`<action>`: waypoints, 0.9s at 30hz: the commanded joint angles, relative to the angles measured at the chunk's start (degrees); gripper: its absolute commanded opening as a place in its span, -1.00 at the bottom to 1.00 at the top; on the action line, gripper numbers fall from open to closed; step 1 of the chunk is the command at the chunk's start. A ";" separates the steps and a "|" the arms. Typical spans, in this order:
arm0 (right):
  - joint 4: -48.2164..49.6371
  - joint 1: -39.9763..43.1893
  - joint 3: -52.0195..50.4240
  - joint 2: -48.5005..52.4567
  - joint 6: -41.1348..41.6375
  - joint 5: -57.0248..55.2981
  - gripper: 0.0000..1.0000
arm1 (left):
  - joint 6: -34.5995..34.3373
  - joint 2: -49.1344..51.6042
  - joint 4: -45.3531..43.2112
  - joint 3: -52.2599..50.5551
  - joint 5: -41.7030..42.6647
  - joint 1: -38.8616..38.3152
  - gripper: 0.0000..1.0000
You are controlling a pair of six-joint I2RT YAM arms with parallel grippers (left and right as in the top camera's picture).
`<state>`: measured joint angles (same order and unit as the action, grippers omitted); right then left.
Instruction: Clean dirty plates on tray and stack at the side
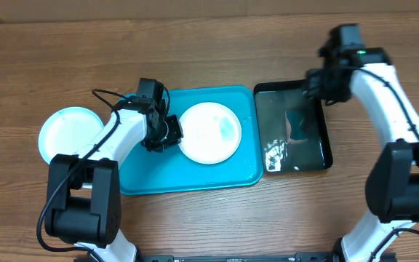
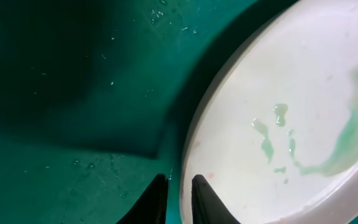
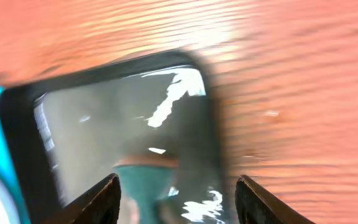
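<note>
On the tray (image 2: 73, 74) — plate (image 2: 291, 81) partly cropped.

black tray (image 1: 313, 149) wet, glossy, on wooden table (image 1: 195, 44)

overhead: straight down, far
left wrist: close, turquoise tray (image 2: 73, 93)
right wrist: close, black tray (image 3: 92, 130)
shared: both also seen overhead

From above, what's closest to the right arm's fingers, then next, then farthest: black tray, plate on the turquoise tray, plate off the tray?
1. black tray, on the right.
2. white plate, middle, on the turquoise tray.
3. pale plate, far left, off the tray.
</note>
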<state>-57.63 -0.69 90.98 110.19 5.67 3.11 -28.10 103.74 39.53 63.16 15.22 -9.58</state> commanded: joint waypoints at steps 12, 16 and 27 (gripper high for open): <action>-0.33 15.61 0.15 -0.79 1.84 -0.04 1.00 | 0.28 -0.24 -0.85 -0.85 -7.37 -4.33 -0.68; -0.35 15.82 0.15 -0.79 1.84 -0.04 1.00 | 0.20 -0.22 -1.07 -1.86 -7.41 -4.33 -0.63; -0.31 15.82 0.15 -0.79 1.84 -0.04 1.00 | -0.72 0.04 -3.10 -3.19 -7.76 -4.31 -0.92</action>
<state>-58.13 14.98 90.96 110.19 7.44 2.79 -28.42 103.74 36.62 60.88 8.51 -13.54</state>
